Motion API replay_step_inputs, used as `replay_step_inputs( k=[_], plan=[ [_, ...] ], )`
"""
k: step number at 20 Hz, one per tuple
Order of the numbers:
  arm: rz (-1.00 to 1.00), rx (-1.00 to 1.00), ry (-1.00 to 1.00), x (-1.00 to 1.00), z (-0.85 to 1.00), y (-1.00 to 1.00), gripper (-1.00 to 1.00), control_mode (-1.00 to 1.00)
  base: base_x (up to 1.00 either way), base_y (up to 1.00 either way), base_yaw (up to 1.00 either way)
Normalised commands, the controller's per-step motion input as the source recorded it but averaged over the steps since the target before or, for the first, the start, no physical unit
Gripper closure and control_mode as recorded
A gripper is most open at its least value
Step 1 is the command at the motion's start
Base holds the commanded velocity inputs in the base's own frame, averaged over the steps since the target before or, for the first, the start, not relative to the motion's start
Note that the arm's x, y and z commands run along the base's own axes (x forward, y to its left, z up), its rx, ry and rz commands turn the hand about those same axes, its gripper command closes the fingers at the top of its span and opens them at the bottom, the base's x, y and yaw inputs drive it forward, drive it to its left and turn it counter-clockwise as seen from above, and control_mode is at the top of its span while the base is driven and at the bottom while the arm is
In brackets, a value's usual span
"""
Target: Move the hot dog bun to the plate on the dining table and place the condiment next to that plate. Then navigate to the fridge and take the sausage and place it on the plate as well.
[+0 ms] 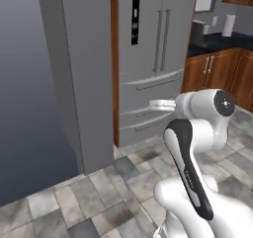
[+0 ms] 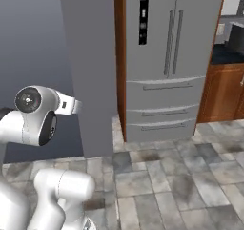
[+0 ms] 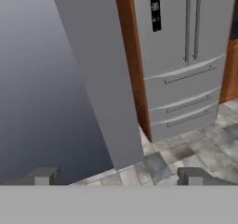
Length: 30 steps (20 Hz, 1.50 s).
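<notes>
The end effector (image 3: 118, 175) sits at the near edge of the hand view with its fingertips (image 3: 42, 175) set wide apart and nothing between them. It carries no load. The arm (image 1: 190, 168) is folded close over the base, above the tiled floor (image 2: 162, 176).

Beyond the floor stands the fridge (image 1: 148, 59), the next task station. Its upper doors and lower drawers are all closed. The sausage is presumably behind those doors; its position on the shelves cannot be determined from here.

Hazards, in order of distance:

1. Base approach. A tall grey side panel (image 1: 79, 84) projects forward on the left of the fridge, nearer to the base than the fridge front. If the base drives straight ahead while offset to the left, the arm or base may strike this panel.
2. Door handles (image 2: 172, 43). The bar handles are narrow, vertical and close together at the door seam. A misaligned approach may place the end effector on the wrong handle, or let it slip off during the pull.
3. Door swing. If the base parks too near, the opening door may hit the arm or stall.
4. Right side. A wooden cabinet (image 2: 224, 93) under a dark counter (image 1: 217, 42) flanks the fridge and limits clearance for the right door.
</notes>
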Motion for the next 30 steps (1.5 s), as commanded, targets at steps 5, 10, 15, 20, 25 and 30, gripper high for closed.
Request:
replay_step_inputs(
  k=[5,10,15,20,25,30],
  plan=[
    [0.00,0.00,0.00,0.00,0.00,0.00,-1.00,1.00,0.97,-0.79,0.36],
    [0.00,0.00,0.00,0.00,0.00,0.00,-1.00,1.00,0.79,-0.89,0.29],
    [0.00,0.00,0.00,0.00,0.00,0.00,-1.00,1.00,0.55,-0.93,0.21],
    [0.00,0.00,0.00,0.00,0.00,0.00,-1.00,1.00,0.58,-0.86,0.22],
    [0.00,0.00,0.00,0.00,0.00,0.00,-1.00,1.00,0.60,-0.81,0.24],
    [0.00,0.00,0.00,0.00,0.00,0.00,-1.00,1.00,0.21,-0.25,0.07]
  ],
)
